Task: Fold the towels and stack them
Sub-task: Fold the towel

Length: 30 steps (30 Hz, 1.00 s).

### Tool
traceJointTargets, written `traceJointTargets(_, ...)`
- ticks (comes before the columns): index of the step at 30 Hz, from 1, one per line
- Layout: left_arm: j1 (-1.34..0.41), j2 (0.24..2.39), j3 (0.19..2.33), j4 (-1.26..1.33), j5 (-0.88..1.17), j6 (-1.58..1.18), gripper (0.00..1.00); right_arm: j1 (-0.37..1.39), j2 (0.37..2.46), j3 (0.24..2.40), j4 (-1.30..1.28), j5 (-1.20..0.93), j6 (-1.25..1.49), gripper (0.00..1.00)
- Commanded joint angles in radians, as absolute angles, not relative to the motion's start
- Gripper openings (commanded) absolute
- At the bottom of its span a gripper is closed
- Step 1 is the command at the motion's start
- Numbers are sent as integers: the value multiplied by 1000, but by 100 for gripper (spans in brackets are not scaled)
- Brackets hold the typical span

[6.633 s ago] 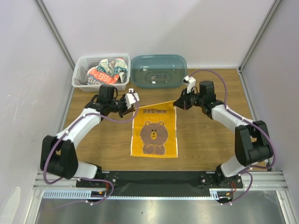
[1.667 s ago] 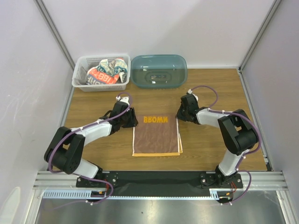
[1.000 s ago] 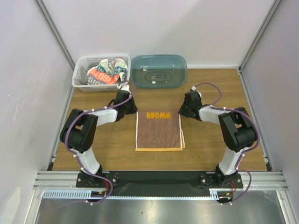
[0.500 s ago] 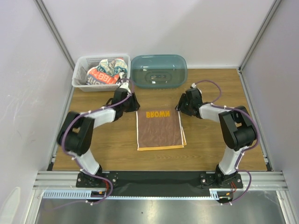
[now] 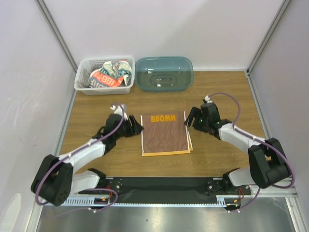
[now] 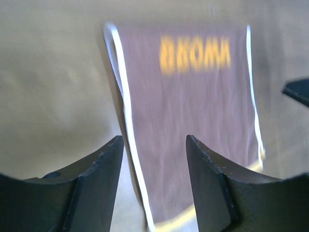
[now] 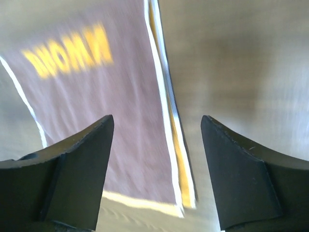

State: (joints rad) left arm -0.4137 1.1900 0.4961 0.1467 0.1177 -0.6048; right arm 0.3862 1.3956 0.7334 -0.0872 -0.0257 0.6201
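Brown towel (image 5: 165, 134) lies flat in the centre of the overhead frame, folded over, orange lettering along its far edge, layers slightly offset on the frame's right. Left gripper (image 5: 136, 127) sits just off one side edge and right gripper (image 5: 189, 121) just off the other, both gaping, nothing pinched. It's soft, light cloth: likely to sag and slide on the table (image 5: 217, 96), so pinch both layers together at the corners. More towels (image 5: 110, 73) sit bunched in the basket (image 5: 91, 88), upper left.
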Motion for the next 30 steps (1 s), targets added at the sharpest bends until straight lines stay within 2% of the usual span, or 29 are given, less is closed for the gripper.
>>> traceJointTargets(1, -489, 1105, 402, 161, 127, -699, 59, 425, 1329, 680, -143, -60, 621, 77)
traceJointTargets(5, -549, 975, 258, 157, 109, -834, 54, 478, 1279, 626, -199, -80, 664, 72)
traceJointTargets(10, -603, 803, 190, 43, 28, -923, 48, 541, 1200, 562, -258, -55, 748, 71)
traceJointTargets(15, -612, 686, 150, -34, 12, -994, 45, 552, 1102, 468, -276, -45, 830, 64)
traceJointTargets(22, -623, 794, 140, 49, 78, -1008, 43, 555, 1006, 419, -334, -63, 897, 60)
traceJointTargets(26, -629, 874, 140, 101, 101, -1006, 42, 557, 997, 376, -289, -92, 934, 50)
traceJointTargets(30, -635, 871, 123, 118, 94, -1012, 41, 560, 1011, 364, -252, -112, 962, 48)
